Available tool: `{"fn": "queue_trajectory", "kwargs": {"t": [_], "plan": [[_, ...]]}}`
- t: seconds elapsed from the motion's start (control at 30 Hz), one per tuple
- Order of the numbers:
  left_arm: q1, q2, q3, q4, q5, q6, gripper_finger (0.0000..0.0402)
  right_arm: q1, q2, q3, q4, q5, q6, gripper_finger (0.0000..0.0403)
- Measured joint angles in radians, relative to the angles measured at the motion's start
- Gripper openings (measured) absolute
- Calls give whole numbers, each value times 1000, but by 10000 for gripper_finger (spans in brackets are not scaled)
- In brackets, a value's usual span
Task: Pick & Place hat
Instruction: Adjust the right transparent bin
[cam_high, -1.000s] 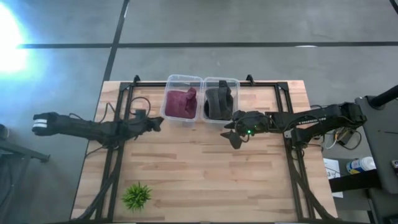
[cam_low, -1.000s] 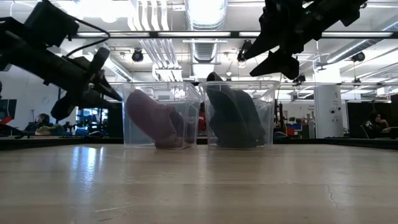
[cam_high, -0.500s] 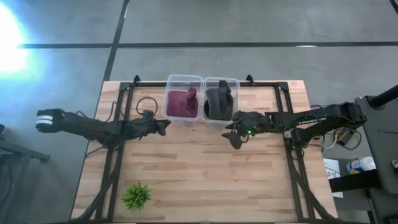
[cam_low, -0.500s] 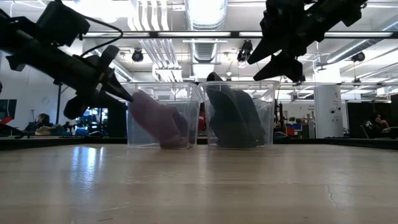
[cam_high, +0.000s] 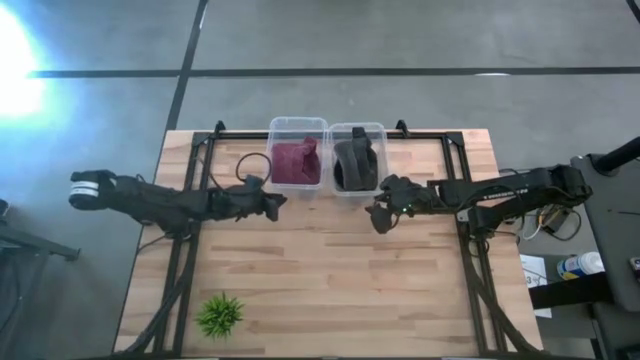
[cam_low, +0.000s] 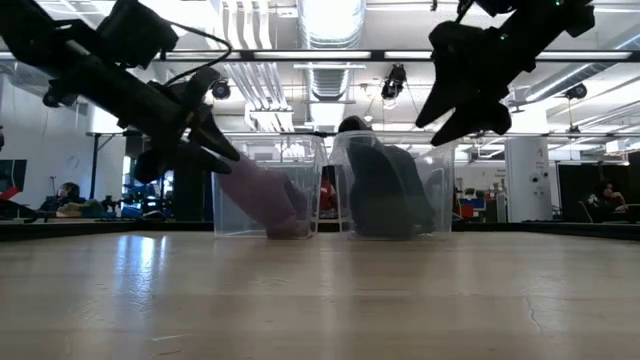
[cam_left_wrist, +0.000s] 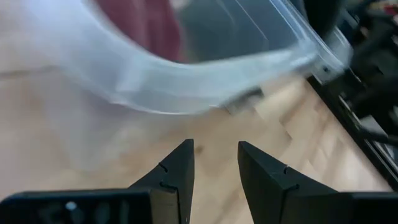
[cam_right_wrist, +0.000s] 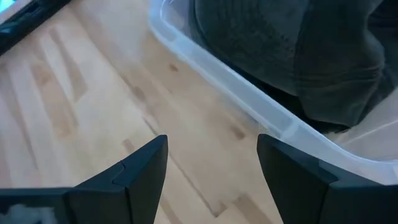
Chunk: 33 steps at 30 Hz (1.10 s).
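Note:
Two clear bins stand side by side at the table's far middle. The left bin (cam_high: 297, 160) holds a maroon hat (cam_high: 295, 165). The right bin (cam_high: 356, 160) holds a dark grey hat (cam_high: 354, 165), which leans on the bin's walls (cam_low: 385, 190). My left gripper (cam_high: 277, 203) is open with a narrow gap and sits near rim height at the left bin's near wall (cam_left_wrist: 186, 93). My right gripper (cam_high: 378, 212) is open wide and hangs above the wood just near of the right bin's near right corner (cam_right_wrist: 261, 118). My left gripper (cam_left_wrist: 214, 146) comes slanting down from the table's left, with its fingertips close to the left bin's near wall. Whether it touches the bin, I cannot tell.
A small green plant (cam_high: 220, 315) stands near the table's near left corner. Black frame rails (cam_high: 190, 250) run along both sides and the far edge. Bare wood (cam_high: 330, 270) lies between the arms, toward the near edge.
My left gripper has moved toward the table's right, up to the left bin. Both bins have slid a little toward the right and far edge. My right gripper has turned slightly and stayed open near the right bin.

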Motion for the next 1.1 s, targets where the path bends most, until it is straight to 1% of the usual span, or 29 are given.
{"fn": "queue_trajectory", "kwargs": {"t": [0.07, 0.2, 0.3, 0.5, 0.6, 0.87, 0.93, 1.0, 1.07, 1.1], "plan": [[0, 11, 17, -3, 37, 6, 117, 0, -10, 0, -7, 20, 1, 247], [0, 11, 38, -10, 106, 8, 117, -3, -29, 0, 15, 27, -19, 247], [0, 0, 36, -12, 114, 9, 117, -7, -28, 0, 32, 48, -26, 247], [0, -22, 27, -33, 114, 7, 117, -10, 1, 0, 71, 48, -35, 247], [0, -24, 27, -33, 114, 4, 117, -10, 9, 0, 136, 46, -68, 247], [0, -25, 27, -41, 101, 3, 117, -46, 15, 0, 236, 48, -118, 247], [0, -25, 27, -41, 101, 3, 117, -46, 8, 0, 266, 26, -130, 247], [0, -26, 27, -41, 100, 0, 117, -45, -17, 0, 274, -35, -133, 247], [0, -26, 27, -41, 100, -1, 117, -40, -54, 11, 228, -107, -113, 247], [0, -26, 27, -41, 100, -1, 117, -38, -74, 18, 177, -125, -90, 247]]}}
